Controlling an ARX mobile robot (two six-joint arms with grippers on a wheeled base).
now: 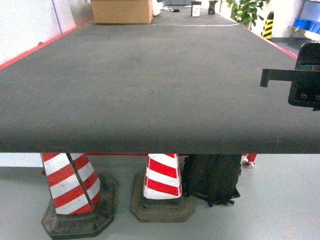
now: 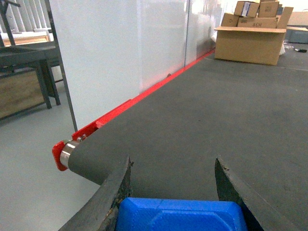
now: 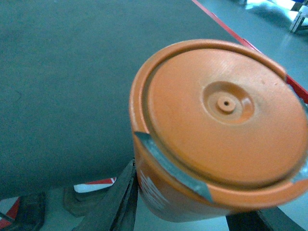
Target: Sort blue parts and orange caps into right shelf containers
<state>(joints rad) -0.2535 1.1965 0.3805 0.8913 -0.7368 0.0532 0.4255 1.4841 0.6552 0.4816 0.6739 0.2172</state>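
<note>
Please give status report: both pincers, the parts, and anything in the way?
Left pincer shut on blue part. Right pincer shut on orange cap. Both in front of the dark belt. Shelf containers not in view; nothing blocking seen.

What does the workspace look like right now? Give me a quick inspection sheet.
Surface: dark belt with red side rails, bare in the near part.
Job's things: orange cap held in the right gripper; blue part between the jaws of the left gripper; no shelf containers clearly seen.
Clutter: cardboard box at the belt's far end, with smaller boxes on it in the left wrist view.
Grippers: both shut on their loads; part of the right arm shows at the head view's right edge.
Cables: nothing seen.
Surroundings: two striped cones and a black bag on the floor under the belt; plant far right; white wall on the left.
</note>
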